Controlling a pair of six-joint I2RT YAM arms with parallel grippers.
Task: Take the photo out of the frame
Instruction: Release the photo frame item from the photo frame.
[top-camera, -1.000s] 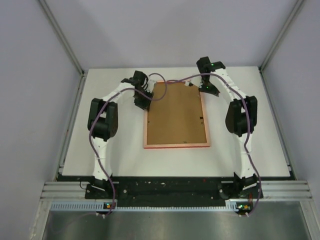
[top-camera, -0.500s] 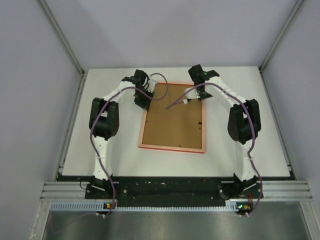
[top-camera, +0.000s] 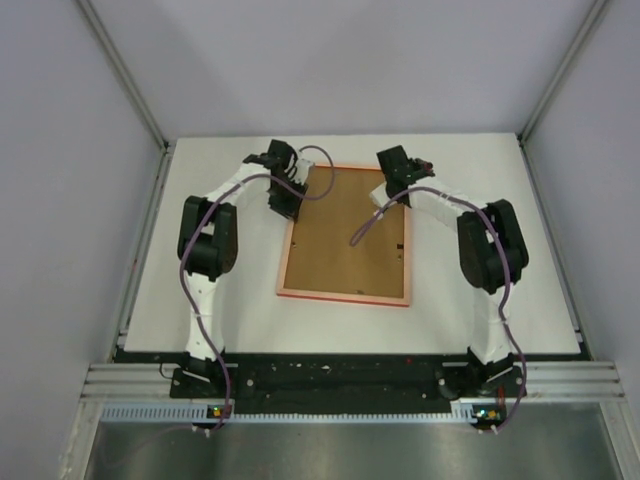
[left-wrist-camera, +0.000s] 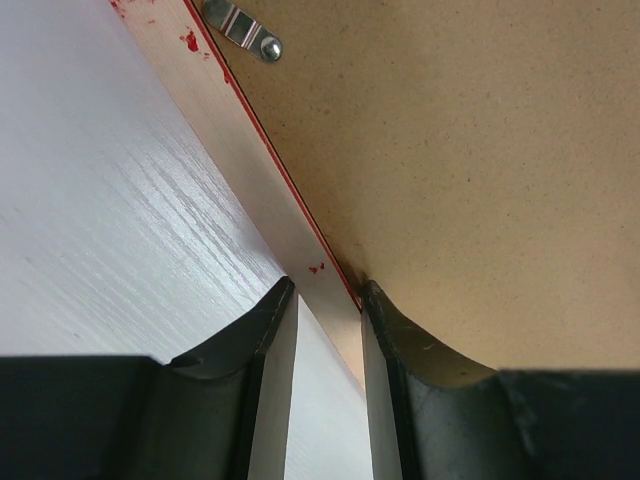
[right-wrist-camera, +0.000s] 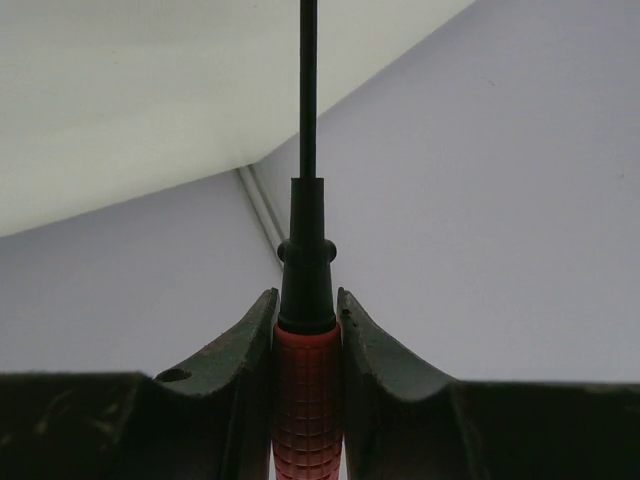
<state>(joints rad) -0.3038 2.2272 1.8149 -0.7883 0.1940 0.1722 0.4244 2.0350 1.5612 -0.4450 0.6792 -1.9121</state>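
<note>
The frame (top-camera: 340, 296) lies face down on the white table, its brown back (top-camera: 335, 245) up inside a thin red rim. The photo is hidden beneath that back. My left gripper (top-camera: 283, 200) sits at the frame's upper left edge. In the left wrist view its jaws (left-wrist-camera: 318, 295) are shut on the rim (left-wrist-camera: 300, 235), one finger on the brown back (left-wrist-camera: 480, 150). My right gripper (top-camera: 405, 163) hovers at the frame's upper right corner, tilted out to the right. In its wrist view it (right-wrist-camera: 305, 300) is shut on a red-handled screwdriver (right-wrist-camera: 305, 390).
A metal retaining tab (left-wrist-camera: 243, 28) sits on the frame's back near the rim. The right arm's purple cable (top-camera: 365, 228) hangs across the brown back. Grey walls enclose the table (top-camera: 200, 290) on three sides. Both arm bases stand at the near edge.
The frame's near end has swung left, so it now lies slightly skewed. The right arm has moved left and turned over the upper right corner, its cable now draped across the back.
</note>
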